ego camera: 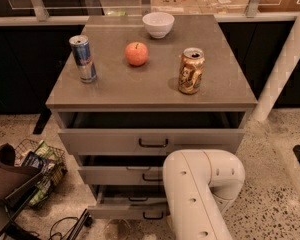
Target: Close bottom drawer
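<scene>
Bottom drawer (125, 211) stands pulled out beside the white arm (200, 189), which hides the hand so we cannot tell its state; we judge a square, centred push on the front works best.

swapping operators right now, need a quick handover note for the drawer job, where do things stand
The gripper is not in view. Only the white arm shows, low in front of the cabinet's right side.
The bottom drawer is pulled out, its right end hidden behind the arm. The middle drawer and top drawer also stand out.
Done: nothing that shows; the bottom drawer is not closed.
Left: get the gripper onto the bottom drawer's front and push it in flush, probably without touching the other two.
</scene>
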Controlling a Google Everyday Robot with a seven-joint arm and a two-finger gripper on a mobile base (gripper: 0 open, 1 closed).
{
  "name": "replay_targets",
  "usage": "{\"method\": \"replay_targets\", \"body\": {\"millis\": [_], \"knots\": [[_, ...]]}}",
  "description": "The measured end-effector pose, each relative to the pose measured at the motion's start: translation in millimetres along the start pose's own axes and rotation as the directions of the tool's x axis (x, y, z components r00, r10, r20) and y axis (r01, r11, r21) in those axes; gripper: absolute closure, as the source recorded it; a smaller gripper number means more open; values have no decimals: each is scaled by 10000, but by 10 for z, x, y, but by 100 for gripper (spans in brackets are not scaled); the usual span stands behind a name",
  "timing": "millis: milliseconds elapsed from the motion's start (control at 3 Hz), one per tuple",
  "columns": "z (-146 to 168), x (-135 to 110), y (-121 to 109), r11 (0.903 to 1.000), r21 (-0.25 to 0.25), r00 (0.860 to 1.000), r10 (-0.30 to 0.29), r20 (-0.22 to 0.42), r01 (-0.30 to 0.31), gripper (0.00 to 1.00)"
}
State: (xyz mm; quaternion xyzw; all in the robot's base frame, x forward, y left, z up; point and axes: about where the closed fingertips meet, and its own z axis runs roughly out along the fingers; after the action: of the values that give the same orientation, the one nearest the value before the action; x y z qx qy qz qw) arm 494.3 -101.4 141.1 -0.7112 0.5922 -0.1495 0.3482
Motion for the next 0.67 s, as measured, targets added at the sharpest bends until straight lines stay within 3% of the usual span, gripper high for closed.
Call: {"method": "replay_targets", "body": {"millis": [333,667], "knots": [[-1,0,1,10000,-3,10000,1,-2,-1,100],[-407,-51,190,9958,-848,9982,303,-526,-347,100]]}}
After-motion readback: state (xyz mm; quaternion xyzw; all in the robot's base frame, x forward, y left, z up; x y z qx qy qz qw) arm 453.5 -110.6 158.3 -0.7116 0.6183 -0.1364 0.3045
